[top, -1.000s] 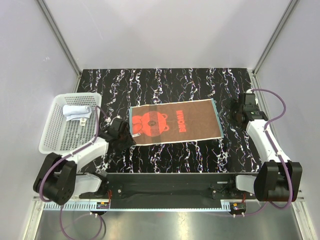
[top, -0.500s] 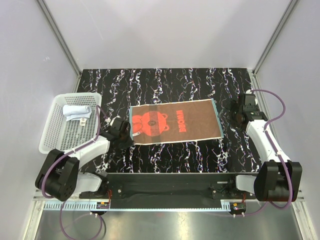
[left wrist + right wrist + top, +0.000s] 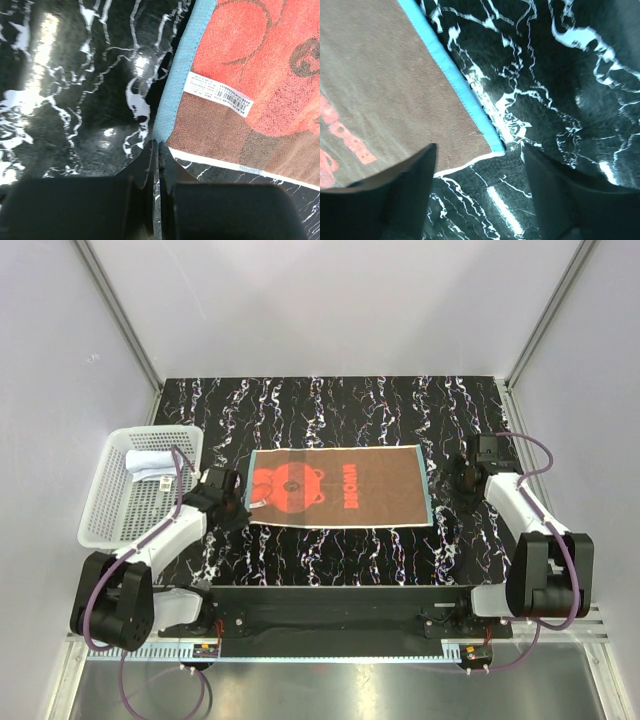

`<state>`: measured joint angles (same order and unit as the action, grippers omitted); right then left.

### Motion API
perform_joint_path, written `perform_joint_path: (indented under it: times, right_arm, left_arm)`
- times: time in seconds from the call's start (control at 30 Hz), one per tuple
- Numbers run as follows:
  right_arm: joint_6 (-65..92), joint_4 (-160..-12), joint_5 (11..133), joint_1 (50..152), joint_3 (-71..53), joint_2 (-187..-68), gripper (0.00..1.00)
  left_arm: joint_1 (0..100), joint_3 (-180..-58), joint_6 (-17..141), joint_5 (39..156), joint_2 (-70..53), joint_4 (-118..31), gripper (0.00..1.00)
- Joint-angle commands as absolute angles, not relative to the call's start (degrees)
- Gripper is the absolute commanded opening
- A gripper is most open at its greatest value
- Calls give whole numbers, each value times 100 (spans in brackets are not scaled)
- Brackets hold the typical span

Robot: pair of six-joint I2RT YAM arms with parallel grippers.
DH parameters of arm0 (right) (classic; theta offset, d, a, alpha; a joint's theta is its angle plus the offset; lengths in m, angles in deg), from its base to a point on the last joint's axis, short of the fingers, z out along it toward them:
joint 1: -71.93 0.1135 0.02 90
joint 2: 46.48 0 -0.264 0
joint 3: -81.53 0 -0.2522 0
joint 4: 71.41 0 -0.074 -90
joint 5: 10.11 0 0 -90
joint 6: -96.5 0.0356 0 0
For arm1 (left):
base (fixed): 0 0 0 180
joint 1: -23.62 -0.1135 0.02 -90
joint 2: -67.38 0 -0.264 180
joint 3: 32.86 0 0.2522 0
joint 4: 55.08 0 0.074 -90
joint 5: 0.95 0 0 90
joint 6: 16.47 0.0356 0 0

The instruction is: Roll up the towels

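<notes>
While the pale towel (image 3: 152, 462) already sits in the white basket (image 3: 98, 495), bundled in what looks like a roll, the brown towel (image 3: 340, 487) lies flat and fully unrolled in the middle of the black table (image 3: 330, 410), so about half the job seems done. The left gripper (image 3: 155, 146) has its fingers pressed together at the towel's near left corner (apparently nipping the teal edge), and the right gripper (image 3: 479, 152) stands spread wide astride the near right corner, holding nothing. Rolling the brown one is not yet begun.
</notes>
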<state>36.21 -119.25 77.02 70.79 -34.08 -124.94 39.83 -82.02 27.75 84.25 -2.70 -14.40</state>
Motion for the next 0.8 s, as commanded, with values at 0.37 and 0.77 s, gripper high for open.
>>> perform_joint_path:
  times: [0.37, 0.77]
  right_arm:
    - [4060, -11646, 7058, 7114, -4261, -12690, 52]
    - [4060, -11435, 7014, 7158, -4296, -13112, 37]
  left_arm:
    - [3734, -8221, 3055, 8711, -258, -1688, 0]
    - [3707, -8222, 3091, 8764, -258, -1741, 0]
